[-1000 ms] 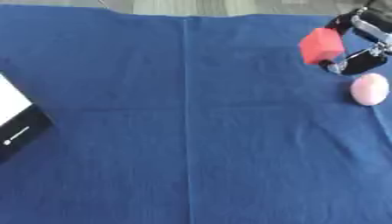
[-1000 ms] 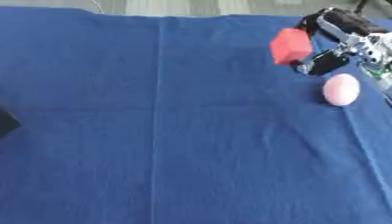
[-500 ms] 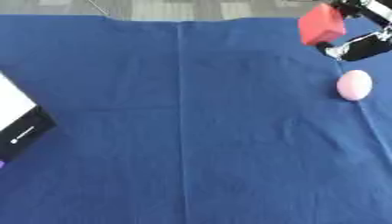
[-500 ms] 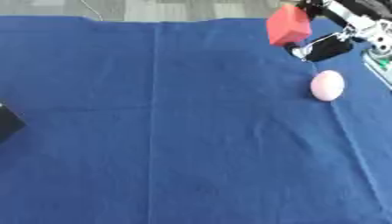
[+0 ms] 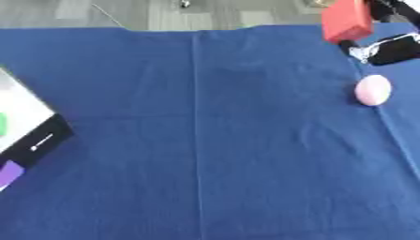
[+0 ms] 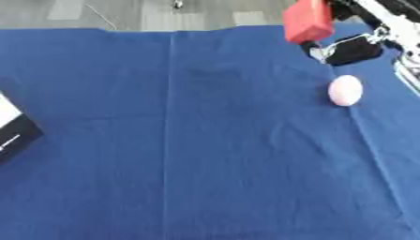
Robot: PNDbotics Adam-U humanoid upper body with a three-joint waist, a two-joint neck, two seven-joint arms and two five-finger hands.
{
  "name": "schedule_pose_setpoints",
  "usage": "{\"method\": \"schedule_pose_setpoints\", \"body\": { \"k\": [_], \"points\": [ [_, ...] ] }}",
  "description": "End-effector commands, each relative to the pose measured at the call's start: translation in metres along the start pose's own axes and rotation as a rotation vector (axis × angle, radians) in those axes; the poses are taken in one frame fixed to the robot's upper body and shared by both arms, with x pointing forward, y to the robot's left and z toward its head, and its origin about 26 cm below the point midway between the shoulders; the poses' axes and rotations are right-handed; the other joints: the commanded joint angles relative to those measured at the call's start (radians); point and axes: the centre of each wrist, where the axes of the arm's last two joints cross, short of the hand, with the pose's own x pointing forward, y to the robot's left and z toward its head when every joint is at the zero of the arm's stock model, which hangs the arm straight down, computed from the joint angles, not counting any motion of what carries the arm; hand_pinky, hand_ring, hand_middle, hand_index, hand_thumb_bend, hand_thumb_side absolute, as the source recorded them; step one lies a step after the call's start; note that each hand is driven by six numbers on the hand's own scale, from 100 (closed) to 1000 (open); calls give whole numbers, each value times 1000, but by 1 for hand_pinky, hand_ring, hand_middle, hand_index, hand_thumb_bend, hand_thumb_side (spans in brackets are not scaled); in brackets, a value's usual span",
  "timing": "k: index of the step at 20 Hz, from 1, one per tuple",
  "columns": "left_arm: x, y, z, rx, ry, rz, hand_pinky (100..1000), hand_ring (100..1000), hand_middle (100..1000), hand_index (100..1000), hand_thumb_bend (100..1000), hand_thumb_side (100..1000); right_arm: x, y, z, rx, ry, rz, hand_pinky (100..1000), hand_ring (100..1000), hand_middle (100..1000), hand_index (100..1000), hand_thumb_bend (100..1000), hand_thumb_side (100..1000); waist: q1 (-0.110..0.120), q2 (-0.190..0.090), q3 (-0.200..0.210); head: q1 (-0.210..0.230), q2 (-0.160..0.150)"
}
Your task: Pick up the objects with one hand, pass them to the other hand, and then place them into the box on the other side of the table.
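Observation:
At the top right, my right hand holds a red block lifted above the blue cloth, fingers curled round it. A pale pink egg-shaped object lies on the cloth just below the hand, apart from it. At the left edge stands the box, white inside with a black rim; a green thing and a purple thing show at it. My left hand is out of both views.
The blue cloth covers the table, with a crease running down its middle. Grey floor shows beyond the far edge.
My right hand has lifted the red block up and away toward the top of the view. The pink egg has stayed on the cloth. The camera has tilted, bringing more of the box into view.

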Motion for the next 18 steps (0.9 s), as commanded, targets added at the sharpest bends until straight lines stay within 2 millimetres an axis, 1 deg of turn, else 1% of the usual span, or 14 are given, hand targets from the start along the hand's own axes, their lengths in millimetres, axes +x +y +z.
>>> {"method": "schedule_pose_setpoints", "body": {
  "k": [1, 5, 9, 18],
  "points": [
    [5, 15, -3, 31, -21, -44, 833, 654, 646, 756, 311, 492, 6, 3, -3, -38, -11, -86, 752, 702, 502, 599, 106, 100, 0, -28, -3, 10, 14],
    [7, 17, -4, 34, -29, -54, 832, 655, 646, 757, 315, 488, 10, 20, -2, -45, -14, -124, 749, 698, 501, 597, 111, 100, -4, -41, -7, 16, 28],
    [11, 19, -6, 33, -44, -65, 831, 657, 648, 757, 320, 482, 15, 36, -2, -64, -1, -157, 723, 693, 499, 596, 100, 100, -5, -49, -9, 25, 42],
    [22, 25, -11, 36, -89, -115, 828, 663, 654, 759, 334, 464, 31, 75, 1, -67, -3, -269, 709, 696, 499, 599, 100, 100, -10, -65, -18, 52, 62]
  ]
}}
